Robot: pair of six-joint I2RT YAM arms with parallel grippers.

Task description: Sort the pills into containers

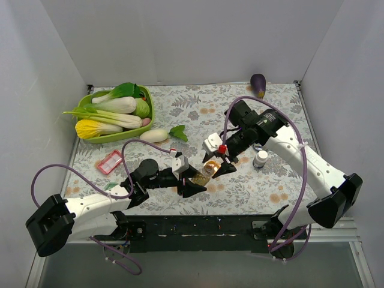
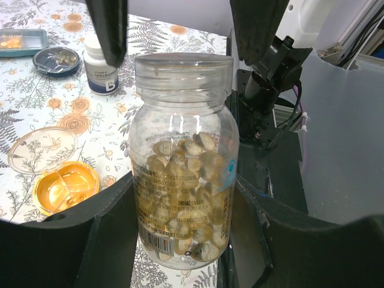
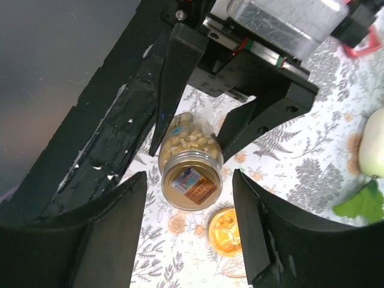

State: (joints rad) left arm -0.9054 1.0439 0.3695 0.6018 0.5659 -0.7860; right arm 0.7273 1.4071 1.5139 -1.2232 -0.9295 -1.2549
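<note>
A clear bottle [image 2: 183,162] of pale yellow pills is held upright above the table, and my left gripper [image 2: 183,240] is shut on its lower body. My right gripper [image 3: 189,177] hangs directly over the bottle's capped top [image 3: 192,183], open, with a gap on each side of the cap. The amber-orange container [image 3: 227,231] lies just beside the bottle, its clear lid [image 2: 41,149] next to it. From above, both grippers meet at the table's centre, left gripper [image 1: 191,183] and right gripper [image 1: 222,165], with the clear bottle between them.
A small white bottle [image 1: 260,158] stands to the right of the arms, and a dark round dish [image 2: 56,60] lies near it. A green basket of vegetables [image 1: 90,102] sits back left, with a white radish [image 1: 155,135], a red box [image 1: 110,162] and an eggplant [image 1: 258,85] around.
</note>
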